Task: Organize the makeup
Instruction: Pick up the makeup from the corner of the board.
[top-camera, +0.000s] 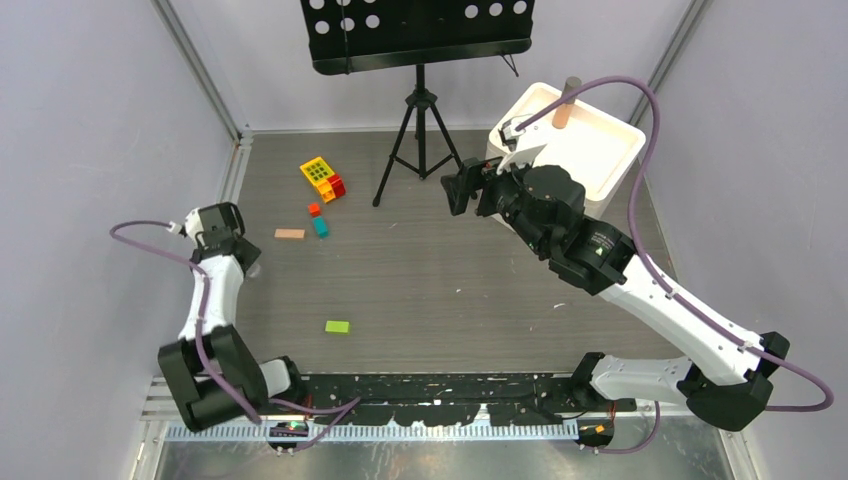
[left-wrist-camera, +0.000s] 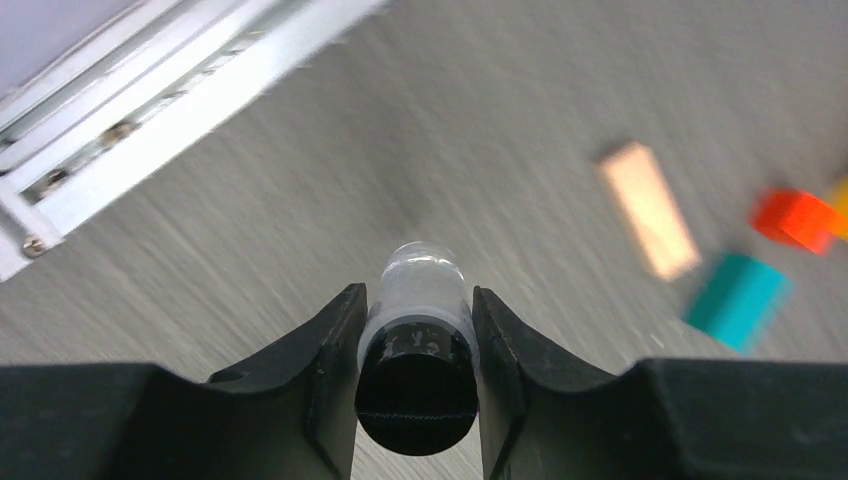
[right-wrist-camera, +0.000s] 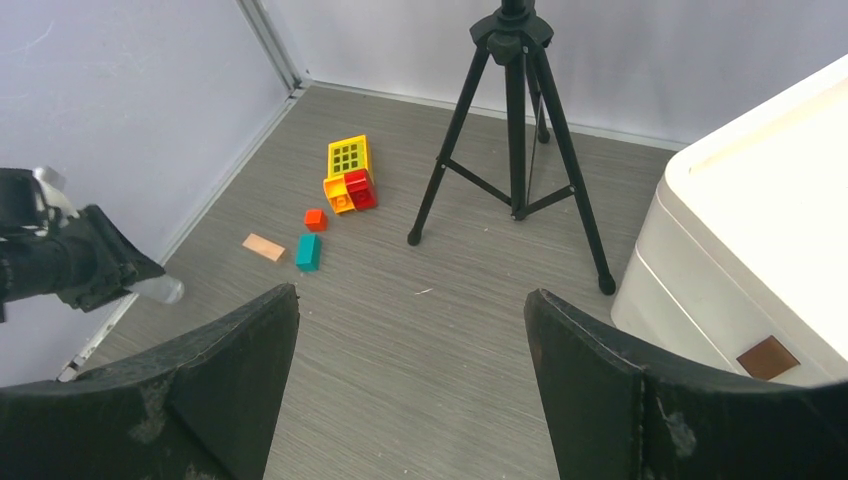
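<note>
Left gripper (left-wrist-camera: 417, 300): pinched on the clear black-capped bottle (left-wrist-camera: 420, 285), both fingers touching it.
Bottle: between those fingers, clear end poking past the tips.
Right gripper (right-wrist-camera: 410, 298): spread wide, holding nothing.

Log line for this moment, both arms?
left tool: gripping clear black-capped bottle | right tool: open, empty, beside white box

White-shelled left arm (top-camera: 215, 290) and right arm (top-camera: 680, 320), chunky black joints (top-camera: 548, 200), purple cable (top-camera: 140, 232) looping off each, matte black wedge-shaped fingers (right-wrist-camera: 640, 400).
</note>
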